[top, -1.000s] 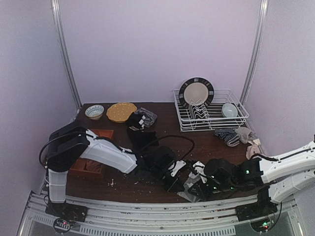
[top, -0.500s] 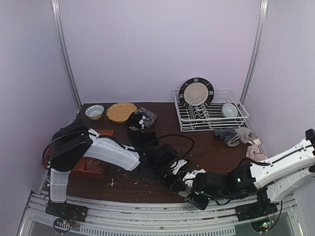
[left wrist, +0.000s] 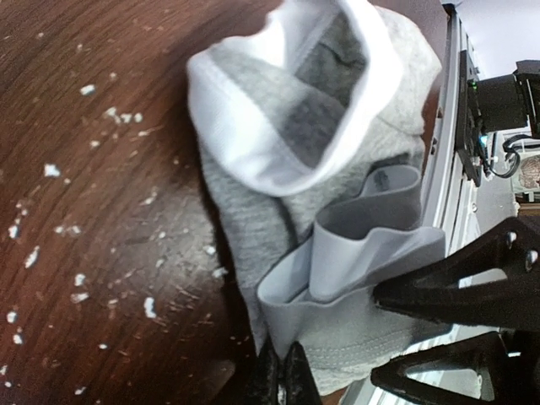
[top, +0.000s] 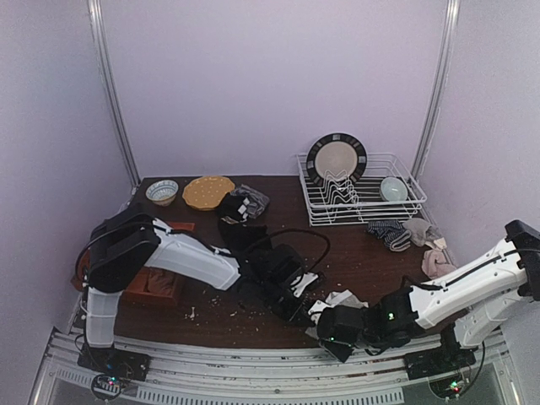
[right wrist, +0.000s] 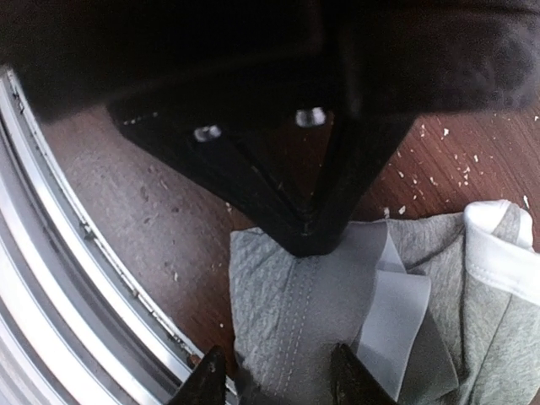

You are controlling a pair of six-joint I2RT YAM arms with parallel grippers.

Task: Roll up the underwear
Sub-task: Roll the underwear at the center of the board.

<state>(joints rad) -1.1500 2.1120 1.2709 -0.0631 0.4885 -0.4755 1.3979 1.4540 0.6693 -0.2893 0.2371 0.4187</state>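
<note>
The light grey underwear (left wrist: 295, 126) lies crumpled near the table's front edge, its white waistband (left wrist: 253, 160) curled open and a grey band (left wrist: 363, 245) folded over. In the top view this underwear (top: 342, 299) sits between both grippers. My left gripper (left wrist: 283, 375) is shut, pinching the cloth's near edge. My right gripper (right wrist: 278, 380) is open, its fingertips (right wrist: 207, 378) straddling the cloth's stitched hem without closing on it. From the right wrist the left gripper (right wrist: 310, 228) is a black wedge pressing on the cloth (right wrist: 304, 312).
A black garment (top: 240, 238) and a dark pile (top: 243, 204) lie behind the left arm. A striped sock (top: 386, 232) and tan cloth (top: 434, 261) lie at the right. A dish rack (top: 405, 207), yellow plate (top: 207, 192), small bowl (top: 162, 191) and reddish tray (top: 164, 283) stand around. White crumbs litter the wood.
My right arm has slid left along the front edge and its jaws have widened around the hem. The left gripper has stayed shut and crept slightly toward the right.
</note>
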